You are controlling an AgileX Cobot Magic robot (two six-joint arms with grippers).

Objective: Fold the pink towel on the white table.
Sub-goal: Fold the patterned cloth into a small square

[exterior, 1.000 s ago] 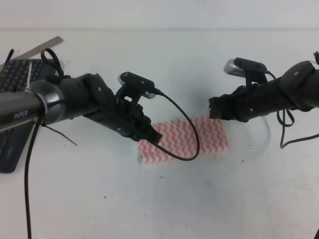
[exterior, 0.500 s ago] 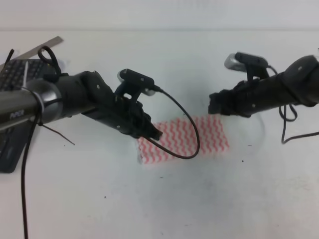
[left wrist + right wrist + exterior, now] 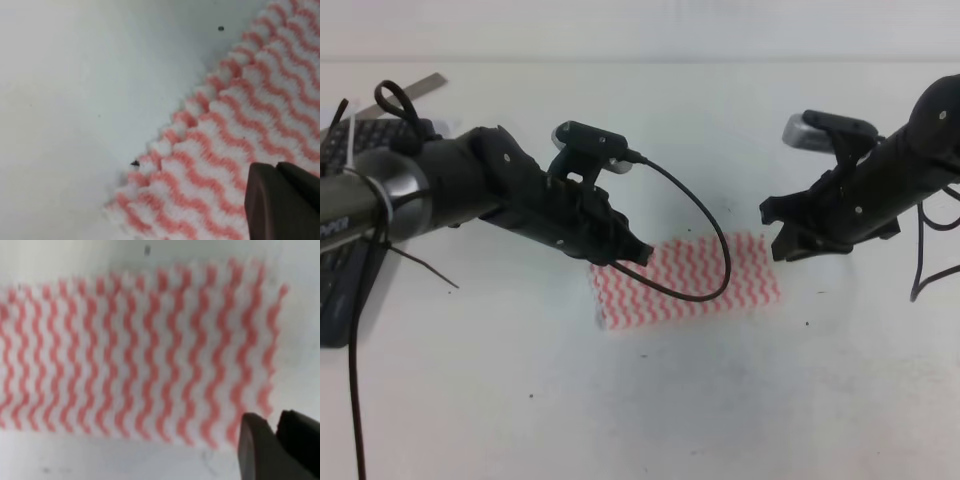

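Both arms reach inward over the pink towel (image 3: 685, 282): the left tool (image 3: 632, 256), fingers together, at its left end; the right tool (image 3: 782, 238), also narrow, above its right end. The towel lies flat mid-bench (image 3: 650, 400); a keyboard (image 3: 345, 200) sits at the left edge.

A dark grey keyboard (image 3: 342, 215) lies at the far left edge of the exterior high view, partly hidden and running out of frame. Just behind it, a flat grey strip like a ruler (image 3: 408, 92) lies at an angle. A few tiny dark specks (image 3: 807, 322) dot the surface nearby.
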